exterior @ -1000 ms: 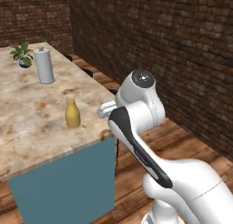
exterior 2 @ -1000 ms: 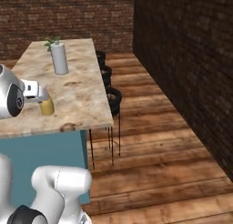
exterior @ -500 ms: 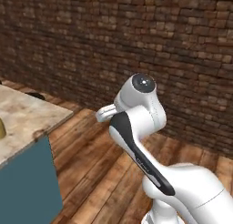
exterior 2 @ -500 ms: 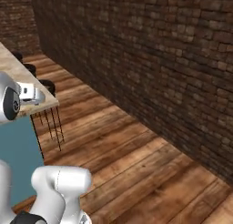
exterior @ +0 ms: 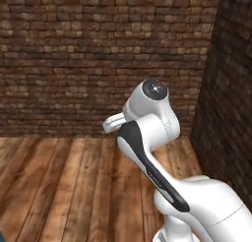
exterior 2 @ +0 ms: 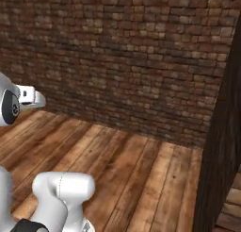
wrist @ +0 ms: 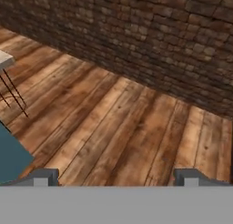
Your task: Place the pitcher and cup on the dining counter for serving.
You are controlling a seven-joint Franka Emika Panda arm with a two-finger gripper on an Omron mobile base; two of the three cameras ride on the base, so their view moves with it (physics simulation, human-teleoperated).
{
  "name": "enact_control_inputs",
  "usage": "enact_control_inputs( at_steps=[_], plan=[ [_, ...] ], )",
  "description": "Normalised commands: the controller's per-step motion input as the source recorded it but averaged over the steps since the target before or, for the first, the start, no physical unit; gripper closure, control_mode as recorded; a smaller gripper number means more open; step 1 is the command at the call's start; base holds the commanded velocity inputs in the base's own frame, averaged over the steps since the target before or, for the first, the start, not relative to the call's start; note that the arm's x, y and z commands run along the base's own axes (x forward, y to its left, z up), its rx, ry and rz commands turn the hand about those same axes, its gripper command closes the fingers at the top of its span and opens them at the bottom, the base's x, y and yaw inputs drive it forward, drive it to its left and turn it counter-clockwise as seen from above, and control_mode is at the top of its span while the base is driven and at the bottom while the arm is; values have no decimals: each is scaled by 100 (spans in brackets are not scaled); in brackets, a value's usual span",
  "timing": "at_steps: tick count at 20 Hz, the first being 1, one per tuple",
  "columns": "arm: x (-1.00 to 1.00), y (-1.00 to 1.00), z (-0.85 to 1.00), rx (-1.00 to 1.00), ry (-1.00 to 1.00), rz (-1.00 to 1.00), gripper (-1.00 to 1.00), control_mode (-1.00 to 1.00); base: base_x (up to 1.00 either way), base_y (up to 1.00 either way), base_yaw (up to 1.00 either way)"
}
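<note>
Now hand (wrist: 116, 177) gapes wide over wooden floor (wrist: 127, 132)

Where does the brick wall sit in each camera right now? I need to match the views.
Left base view: the brick wall spans the upper half and ends at a dark side wall on the right.
Right base view: it runs across the top, its foot sloping down to the right.
Hand view: it lies across the top, its foot slanting down to the right.
Shared landmark: the wooden plank floor meeting the wall's foot.
</note>
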Motion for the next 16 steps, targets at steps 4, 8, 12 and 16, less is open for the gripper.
enact_control_inputs(
  at_steps=[4,8,12,16],
  plan=[
    [0,0,0,0,0,0,-100,100,-69,11,-86],
    [0,0,0,0,0,0,-100,100,-75,12,-84],
    [0,0,0,0,0,0,-100,100,-73,13,-85],
    [0,0,0,0,0,0,-100,100,-46,4,-86]
  ],
)
